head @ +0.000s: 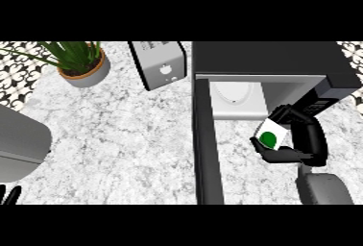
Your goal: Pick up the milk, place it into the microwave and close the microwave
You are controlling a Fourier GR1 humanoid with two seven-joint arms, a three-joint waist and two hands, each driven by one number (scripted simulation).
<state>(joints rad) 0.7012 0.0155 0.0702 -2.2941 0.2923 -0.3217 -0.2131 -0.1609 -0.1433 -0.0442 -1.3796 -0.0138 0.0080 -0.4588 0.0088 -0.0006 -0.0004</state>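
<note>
A white milk carton (272, 133) with a green round mark is held just in front of the microwave's opening, tilted, with my right hand (301, 144) curled round it. The black microwave (269, 60) stands at the back right with its door (206, 144) swung open toward me, edge-on. Inside, a white turntable plate (233, 93) shows in the pale cavity. The carton is outside the cavity, at its front right corner. My left hand (10, 194) shows only as dark fingertips at the lower left edge.
A silver toaster (159, 62) stands left of the microwave. A potted green plant (79, 65) sits at the back left. A grey rounded object (18, 144) lies at the left edge. The marble counter (120, 139) stretches between them.
</note>
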